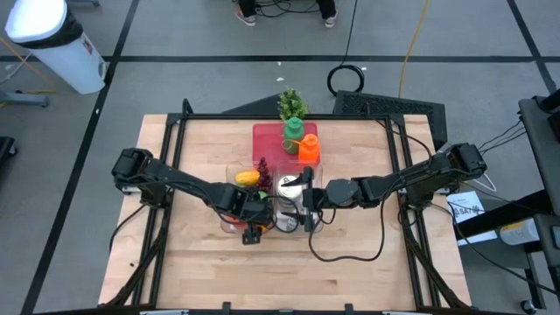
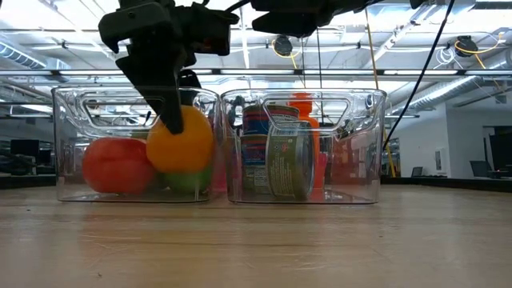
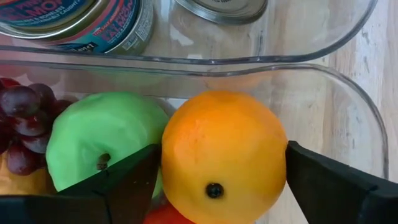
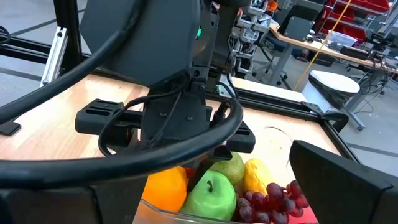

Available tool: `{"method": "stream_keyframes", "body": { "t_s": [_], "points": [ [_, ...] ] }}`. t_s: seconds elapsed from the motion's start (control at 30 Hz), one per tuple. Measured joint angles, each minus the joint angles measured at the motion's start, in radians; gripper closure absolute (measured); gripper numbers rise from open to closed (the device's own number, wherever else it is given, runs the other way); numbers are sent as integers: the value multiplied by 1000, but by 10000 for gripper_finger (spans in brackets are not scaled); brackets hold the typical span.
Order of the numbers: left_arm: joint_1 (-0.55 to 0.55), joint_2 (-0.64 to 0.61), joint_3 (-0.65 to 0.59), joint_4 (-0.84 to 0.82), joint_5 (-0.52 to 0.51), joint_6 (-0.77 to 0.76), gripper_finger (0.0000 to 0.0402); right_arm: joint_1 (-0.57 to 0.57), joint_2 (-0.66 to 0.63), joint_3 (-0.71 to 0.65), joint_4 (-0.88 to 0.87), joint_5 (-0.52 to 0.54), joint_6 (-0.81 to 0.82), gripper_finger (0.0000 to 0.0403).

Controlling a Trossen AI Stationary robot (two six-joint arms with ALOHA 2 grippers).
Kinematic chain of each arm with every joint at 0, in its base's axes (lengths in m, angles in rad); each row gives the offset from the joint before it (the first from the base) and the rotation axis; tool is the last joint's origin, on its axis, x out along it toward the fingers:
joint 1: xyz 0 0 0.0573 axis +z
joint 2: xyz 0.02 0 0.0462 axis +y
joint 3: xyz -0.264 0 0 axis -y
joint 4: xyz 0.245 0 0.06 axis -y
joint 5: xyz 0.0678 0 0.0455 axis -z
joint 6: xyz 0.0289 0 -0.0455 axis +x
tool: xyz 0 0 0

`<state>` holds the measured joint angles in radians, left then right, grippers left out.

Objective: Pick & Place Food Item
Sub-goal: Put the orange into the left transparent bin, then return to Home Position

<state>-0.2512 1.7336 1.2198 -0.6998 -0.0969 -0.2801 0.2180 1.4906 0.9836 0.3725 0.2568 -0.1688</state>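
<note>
A clear bin [image 2: 72, 108] at mid-table holds a red tomato [image 2: 112, 166], a green apple [image 3: 102, 140], dark grapes [image 3: 18, 118] and a yellow fruit [image 4: 256, 175]. My left gripper [image 1: 254, 217] reaches down into this bin, shut on an orange [image 3: 224, 155]; the orange also shows in the low view [image 2: 182, 140]. My right gripper [image 1: 302, 199] hovers open and empty over the neighbouring clear bin [image 2: 368, 108], which holds several cans [image 2: 276, 152]. My left gripper pinches the orange between its two fingers, one on each opposite side [image 3: 174, 158] [image 3: 277, 155]. The fingers [image 2: 164, 88] come from above, pointing down into the bin. The orange sits above the bin's floor, beside the tomato and over the green apple.
A red tray [image 1: 267, 140] at the table's far side carries a green item [image 1: 293, 133] and an orange bottle [image 1: 308, 149]; a leafy green item [image 1: 291, 103] lies just beyond it. The two bins stand side by side. Bare wood lies along the near edge [image 1: 280, 280].
</note>
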Motion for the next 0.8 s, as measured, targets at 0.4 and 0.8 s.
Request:
{"method": "stream_keyframes", "body": {
  "t_s": [0.4,0.8],
  "points": [
    [0,-33,-1,-33,-8,-9,49,0,0,1,9,-101,55,39],
    [-4,-210,0,-33,0,-10,60,0,0,1,-15,-125,50,39]
  ]
}}
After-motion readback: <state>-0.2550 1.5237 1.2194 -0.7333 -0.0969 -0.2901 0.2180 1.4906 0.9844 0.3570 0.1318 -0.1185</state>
